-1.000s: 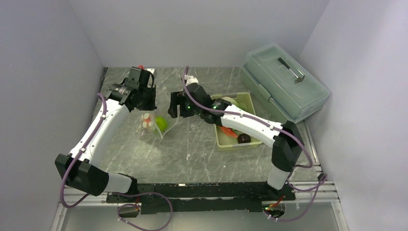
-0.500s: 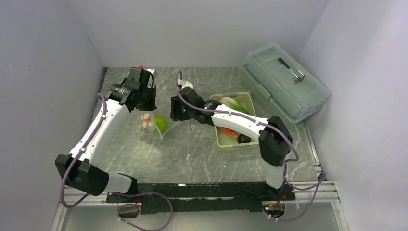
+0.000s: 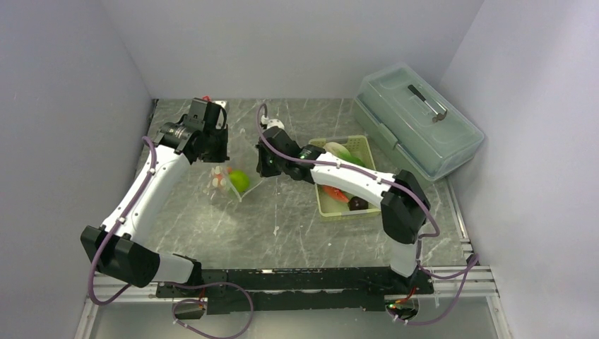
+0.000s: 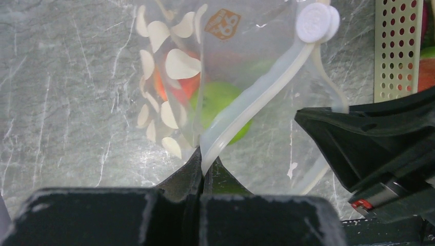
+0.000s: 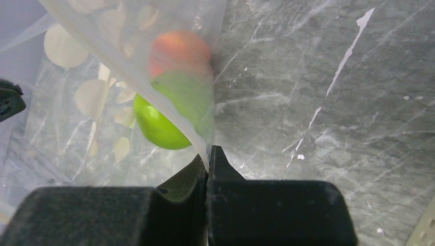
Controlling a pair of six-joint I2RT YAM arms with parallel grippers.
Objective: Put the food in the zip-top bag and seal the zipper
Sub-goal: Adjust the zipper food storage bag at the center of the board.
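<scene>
Grey marbled tabletop (image 3: 282, 226) carries a soft clear bag (image 3: 217, 189) left of centre, holding a round green ball (image 3: 239, 181) and an orange-red ball (image 5: 177, 48). At the bag's 11 o'clock the left gripper (image 4: 202, 171) pinches the whitish zipper (image 4: 246, 107). At 2 o'clock the right gripper (image 5: 208, 161), open a second ago, now clamps the bag's edge.

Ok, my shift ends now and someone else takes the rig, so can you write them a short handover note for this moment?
Left end effector: shut on the zipper at one end of the zip-top bag mouth.
Right end effector: shut on the bag's other edge; the mouth is open between the two.
Done: green ball and orange-red ball are inside the bag.
Left: lettuce, red-orange long piece and dark maroon ball lie in the basket; bag them, then seal the zipper.
</scene>
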